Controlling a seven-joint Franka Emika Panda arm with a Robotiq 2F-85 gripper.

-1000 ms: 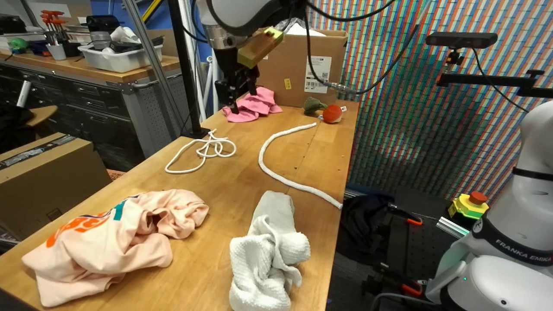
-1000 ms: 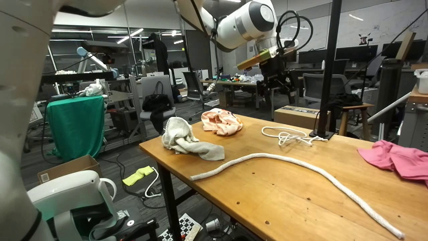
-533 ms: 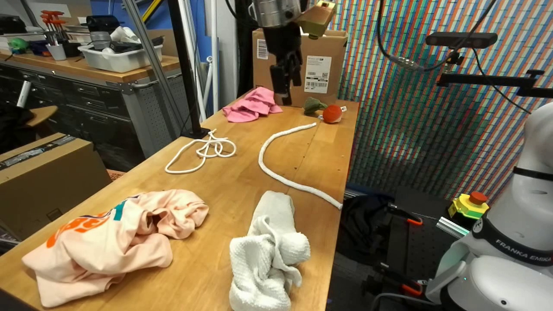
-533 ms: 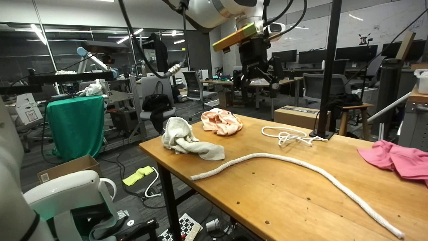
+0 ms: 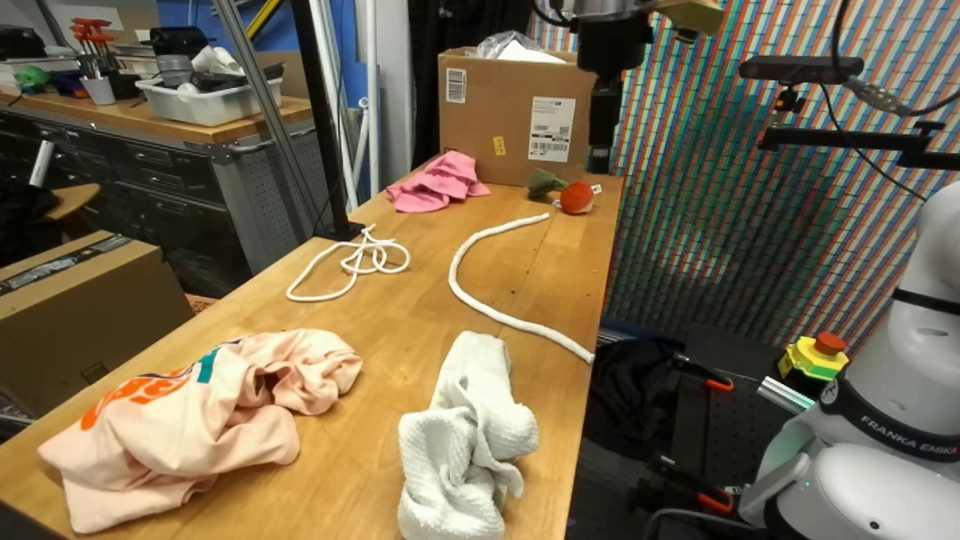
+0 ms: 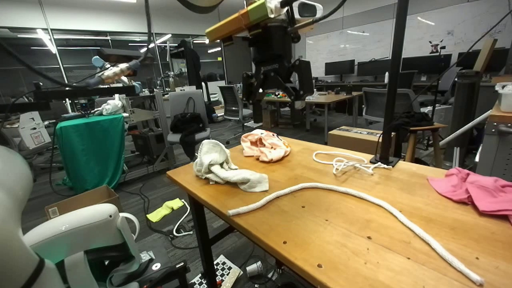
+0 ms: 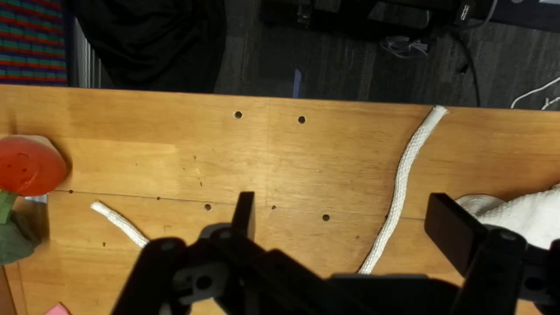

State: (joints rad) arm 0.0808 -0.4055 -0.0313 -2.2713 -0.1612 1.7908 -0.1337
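Note:
My gripper (image 7: 341,210) is open and empty, fingers wide apart and pointing down, well above the wooden table (image 6: 300,232). It also hangs in both exterior views (image 5: 600,157) (image 6: 277,114). A thick white rope (image 7: 399,188) lies curved on the table below and shows between the fingers in the wrist view. It also shows in both exterior views (image 5: 525,325) (image 6: 352,192). A crumpled white cloth (image 5: 465,442) lies near one table end, partly hidden behind a finger in the wrist view (image 7: 533,218). A red plush toy (image 7: 30,166) with green parts lies at the opposite end.
A peach shirt (image 5: 187,427), a thin tangled white cord (image 5: 319,299) and a pink cloth (image 5: 439,184) lie on the table. A black post (image 6: 390,100) stands at its edge. A cardboard box (image 5: 487,112) stands behind the pink cloth. An emergency stop (image 5: 814,356) sits near the robot base.
The gripper has swung across the table, rightward in an exterior view, leftward and nearer in another, and now points straight down. The rope and cloths have not moved.

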